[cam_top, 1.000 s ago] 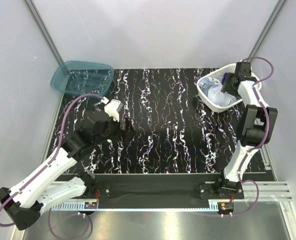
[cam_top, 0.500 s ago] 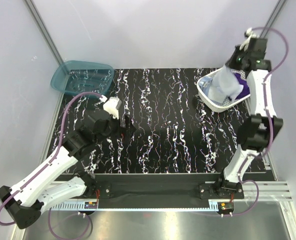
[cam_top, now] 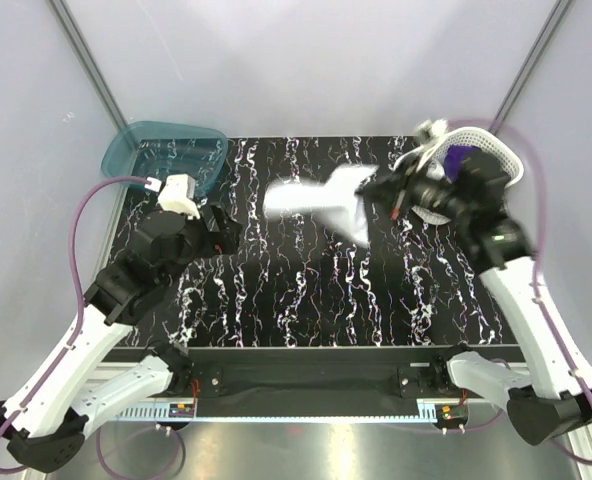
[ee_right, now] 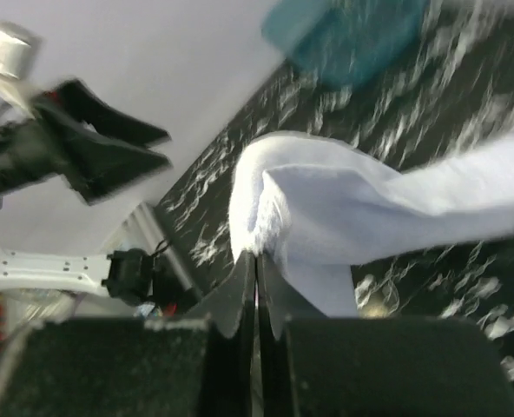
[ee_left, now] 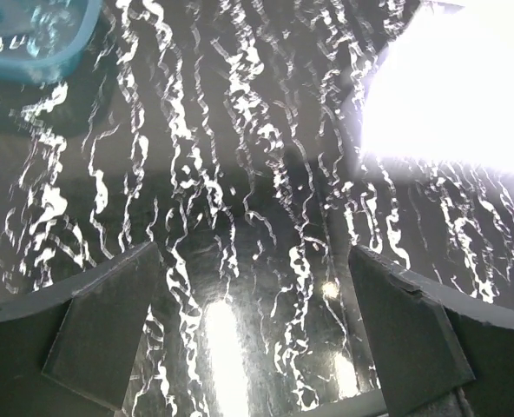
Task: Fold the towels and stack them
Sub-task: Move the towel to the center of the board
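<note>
Only overhead: purple towel (cam_top: 463, 156) in basket (cam_top: 505, 151)

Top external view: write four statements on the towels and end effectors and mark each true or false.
1. The right end effector is shut on a pale towel. True.
2. The left end effector grips that towel too. False: it is open and holds nothing.
3. The purple towel lies in the teal bin. False: it is in the white mesh basket.
4. The pale towel is stretched out over the table. True.
</note>
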`<state>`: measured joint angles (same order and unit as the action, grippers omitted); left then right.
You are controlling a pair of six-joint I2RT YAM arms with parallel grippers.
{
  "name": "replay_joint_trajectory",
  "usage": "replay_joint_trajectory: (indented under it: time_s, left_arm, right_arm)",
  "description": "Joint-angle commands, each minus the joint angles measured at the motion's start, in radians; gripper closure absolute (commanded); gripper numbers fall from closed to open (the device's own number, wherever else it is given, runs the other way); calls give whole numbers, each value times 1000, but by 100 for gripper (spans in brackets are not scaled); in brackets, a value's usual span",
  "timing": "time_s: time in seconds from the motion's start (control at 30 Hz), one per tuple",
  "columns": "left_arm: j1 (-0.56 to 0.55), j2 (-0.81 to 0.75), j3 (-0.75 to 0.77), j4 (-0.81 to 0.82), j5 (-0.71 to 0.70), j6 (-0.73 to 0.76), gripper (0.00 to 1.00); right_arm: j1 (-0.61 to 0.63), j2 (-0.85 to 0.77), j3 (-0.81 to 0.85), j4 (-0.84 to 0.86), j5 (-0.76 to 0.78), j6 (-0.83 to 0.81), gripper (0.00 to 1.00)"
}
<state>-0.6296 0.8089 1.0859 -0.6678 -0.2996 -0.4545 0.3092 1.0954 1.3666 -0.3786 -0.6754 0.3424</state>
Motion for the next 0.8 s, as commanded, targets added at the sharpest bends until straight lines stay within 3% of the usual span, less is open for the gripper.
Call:
replay_joint_trajectory:
  time_s: [0.0,0.07,0.17,0.23,0.33,0.47,0.5,0.6,0.63,0.7,0.77]
  left_arm:
    - [16,-25,-59,-38,-35,-58,3]
    - [21,-31,-121,-33,-15,-85,3]
    - [24,-18,-185,-13,10,-105,4]
    - [25,1,-202,8,17,-112,5]
    - [27,58,-222,83,48,-95,5]
    - [70,228,-209,203,109,-61,8]
    - [123,319,-183,220,131,-55,12]
    - [275,446,-152,293,372,-122,25]
    - [297,488,-158,321,460,-136,25]
    - [308,530,-158,387,485,-129,25]
    - [292,648,-62,383,473,-115,27]
  right_arm:
    - [51,3,-425,149,20,217,96]
    - [96,-19,-618,245,33,257,87]
    - [125,-43,-730,227,69,280,77]
    - [125,-87,-741,151,108,284,59]
    - [125,-111,-666,6,256,233,48]
    - [125,16,-549,42,367,117,47]
    - [125,65,-528,96,382,95,48]
    - [125,394,-361,119,392,18,52]
    - [123,470,-230,100,370,0,53]
    - [125,608,-100,28,343,-40,58]
    - [125,768,55,-3,352,-55,60]
